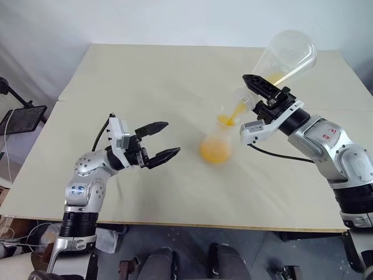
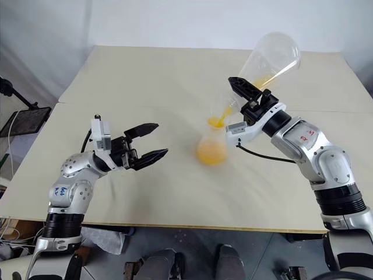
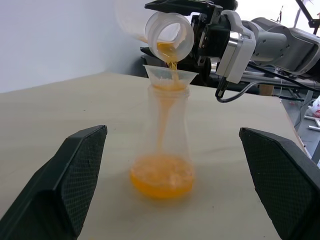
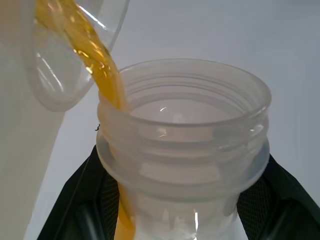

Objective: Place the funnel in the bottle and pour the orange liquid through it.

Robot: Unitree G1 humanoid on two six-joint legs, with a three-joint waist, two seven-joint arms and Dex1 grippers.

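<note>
Left wrist view: bottle [image 3: 167,135] stands upright on the desk [image 1: 145,70], framed between the left pincer's two black fingers [image 3: 65,185] and apart from both
Funnel [image 3: 170,76]: seated in the bottle's mouth, cone up; faint against the wall behind
Orange liquid [image 3: 162,176]: a frothy pool in the bottle's bottom; a thin stream runs down through the funnel and the bottle's neck; more of it lies along the lower side of the flask
Flask [image 1: 288,55]: clear, conical, tipped with its wide base raised up and away and its rimmed mouth just above the funnel; mouth and funnel rim are very near, contact cannot be told
Right pincer [image 1: 259,93]: clamped on the flask's neck, a finger on either side, as the right wrist view shows; it sits above and just behind the bottle, toward the desk's right side
Left pincer [image 1: 173,137]: spread wide, holding nothing; raised over the desk to the left of the bottle, tips aimed at it, bare desk between
In the way: the flask's mouth and the right pincer crowd the space over the funnel; the bottle's sides stand free
Around: black cable [image 1: 274,153] looping under the right wrist; black mesh panel [image 1: 20,119] on a stand off the desk's left edge; pale wall behind
</note>
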